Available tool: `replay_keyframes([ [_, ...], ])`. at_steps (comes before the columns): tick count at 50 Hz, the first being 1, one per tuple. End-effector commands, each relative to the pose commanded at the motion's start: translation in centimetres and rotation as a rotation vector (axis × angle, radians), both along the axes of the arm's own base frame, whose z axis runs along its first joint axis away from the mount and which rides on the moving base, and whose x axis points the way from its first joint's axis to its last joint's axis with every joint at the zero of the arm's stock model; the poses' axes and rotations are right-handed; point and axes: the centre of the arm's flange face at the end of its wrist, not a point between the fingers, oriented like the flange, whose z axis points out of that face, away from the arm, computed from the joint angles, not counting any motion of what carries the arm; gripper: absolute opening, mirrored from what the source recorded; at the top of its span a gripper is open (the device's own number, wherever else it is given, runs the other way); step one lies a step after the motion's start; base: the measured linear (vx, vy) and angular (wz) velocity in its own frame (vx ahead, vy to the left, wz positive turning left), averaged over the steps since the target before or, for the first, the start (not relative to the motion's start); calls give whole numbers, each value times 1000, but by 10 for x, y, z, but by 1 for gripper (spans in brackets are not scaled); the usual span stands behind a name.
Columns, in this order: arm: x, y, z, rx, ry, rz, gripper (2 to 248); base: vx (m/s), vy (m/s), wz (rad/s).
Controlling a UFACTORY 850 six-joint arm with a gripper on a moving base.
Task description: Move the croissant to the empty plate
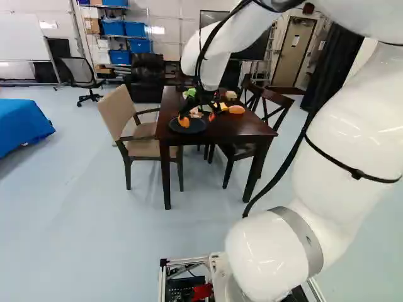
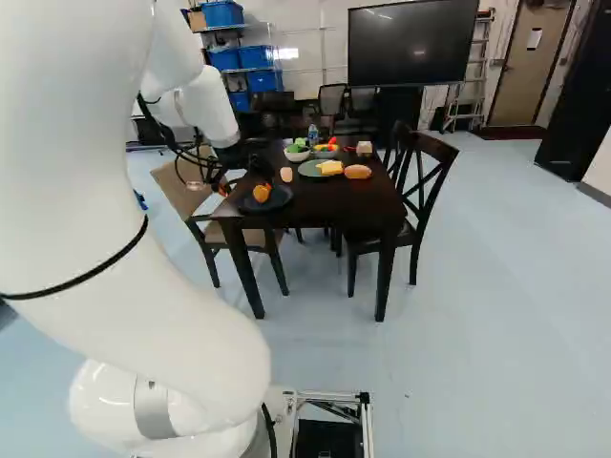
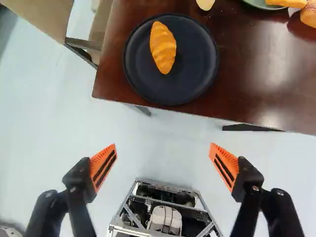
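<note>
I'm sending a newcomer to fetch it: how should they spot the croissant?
Find the dark wooden table, then the black plate by its corner. The croissant lies alone there, golden orange and tapered, with ridges across it; the rounder bread roll sits off that plate.

Pale blue floor (image 2: 477,286), dark wooden table (image 2: 325,215), white walls (image 2: 310,48)

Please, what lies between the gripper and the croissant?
The wrist view shows no object between gripper and croissant, only the dark plate, table edge and floor below.
</note>
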Motion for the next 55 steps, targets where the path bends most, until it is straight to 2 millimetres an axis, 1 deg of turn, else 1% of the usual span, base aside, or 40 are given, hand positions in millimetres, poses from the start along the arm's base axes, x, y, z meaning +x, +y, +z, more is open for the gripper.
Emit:
replay_keyframes([
  [22, -26, -23, -43, 25, -157, -40, 247, 0, 0, 0],
  [39, -55, -42, -78, 42, -293, -74, 247, 0, 0, 0],
  [55, -84, -56, -104, 53, -407, -102, 247, 0, 0, 0],
])
